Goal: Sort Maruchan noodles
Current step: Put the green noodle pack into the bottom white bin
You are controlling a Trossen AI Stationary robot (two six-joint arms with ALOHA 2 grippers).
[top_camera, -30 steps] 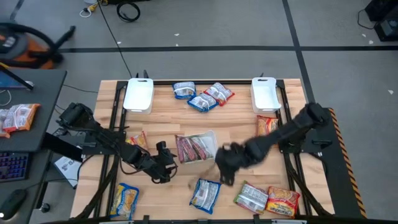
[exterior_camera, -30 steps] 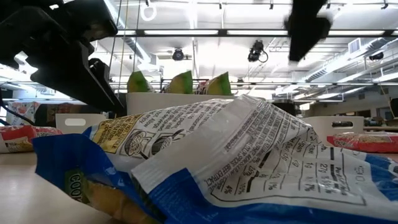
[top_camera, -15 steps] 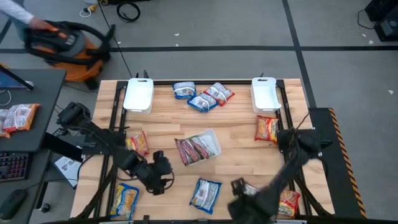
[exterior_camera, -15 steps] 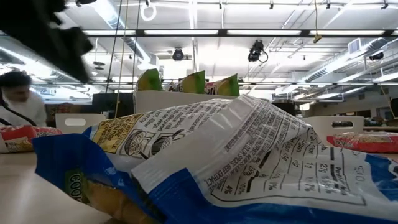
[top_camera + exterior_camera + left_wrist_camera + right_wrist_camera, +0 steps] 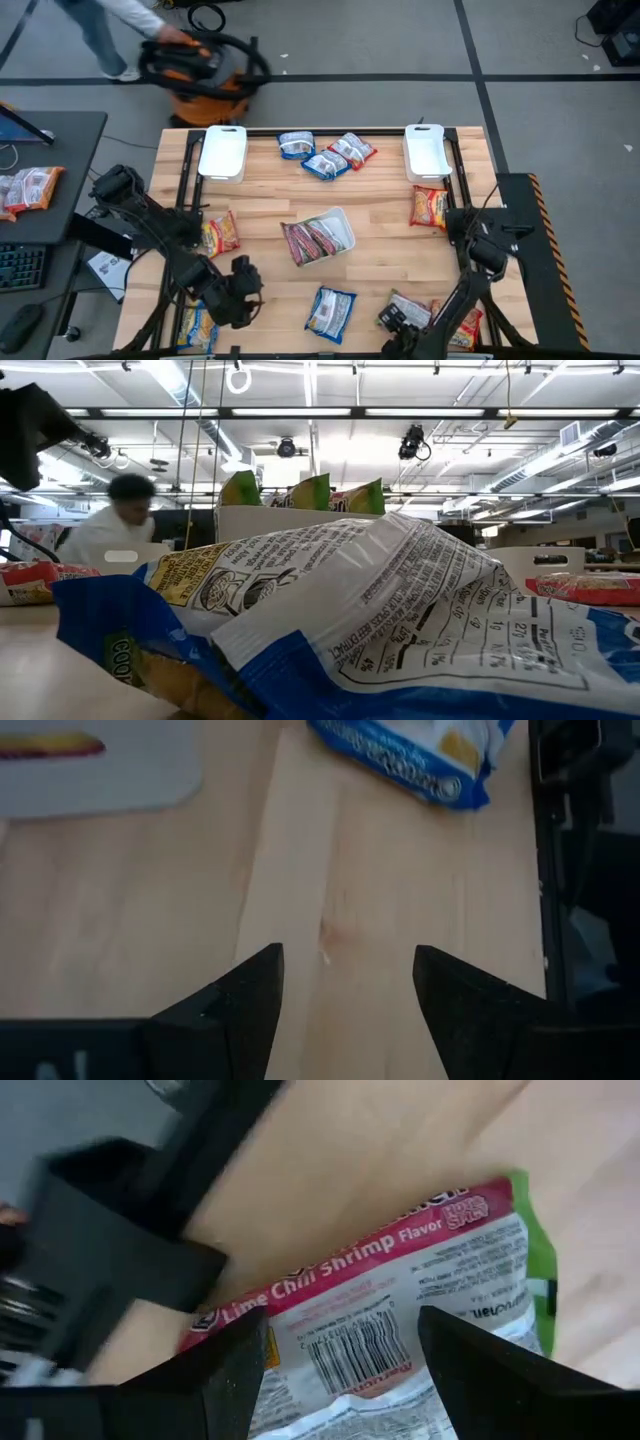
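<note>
With both end effectors spread apart, table point(image 5: 380, 230) holds approx 10 noodle pkts point(image 5: 329, 311) & 3 white trays point(image 5: 222, 152).

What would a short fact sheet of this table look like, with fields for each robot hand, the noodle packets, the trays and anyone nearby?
left gripper: open, empty, over bare wood near the table's front left
right gripper: open, over the lime chili shrimp packet at the front right
blue packets: two at the back centre, one at the front centre
orange packets: one on the left, two on the right
middle tray: holds red-pink packets
back trays: two white ones, left and right
person: walking past behind the table, blurred
</note>
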